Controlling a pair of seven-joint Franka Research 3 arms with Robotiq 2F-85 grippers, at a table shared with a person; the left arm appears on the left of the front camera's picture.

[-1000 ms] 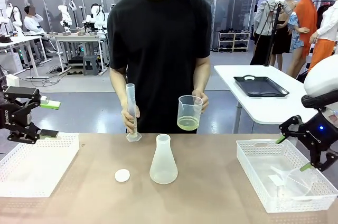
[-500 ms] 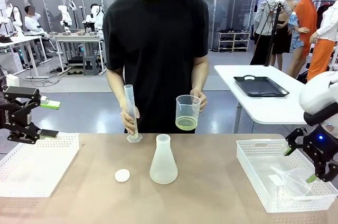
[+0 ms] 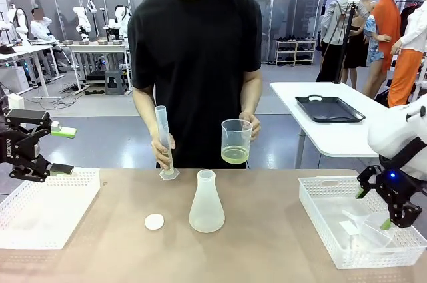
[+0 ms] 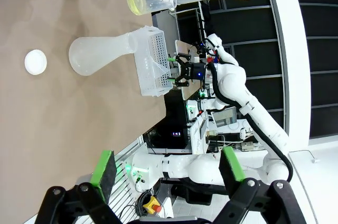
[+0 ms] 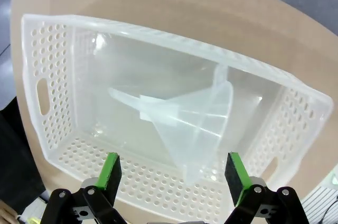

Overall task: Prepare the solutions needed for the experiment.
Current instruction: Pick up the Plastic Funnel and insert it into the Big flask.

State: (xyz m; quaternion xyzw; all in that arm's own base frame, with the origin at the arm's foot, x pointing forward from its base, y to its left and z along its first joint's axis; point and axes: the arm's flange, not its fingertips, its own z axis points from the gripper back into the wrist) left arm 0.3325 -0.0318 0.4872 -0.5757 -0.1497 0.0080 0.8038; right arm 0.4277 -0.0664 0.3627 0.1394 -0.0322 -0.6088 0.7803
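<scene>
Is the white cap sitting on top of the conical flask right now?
No, the white cap lies flat on the table beside the conical flask, whose neck stands open.

Front view: we face across the table (image 3: 267, 249) at the person (image 3: 197, 63) on the far side.
Left wrist view: rolled sideways, we look from the left end along the table to the basket (image 4: 153, 49) at the right.
Right wrist view: we look down, close, into that basket.
Shared: the basket, in all three.
</scene>
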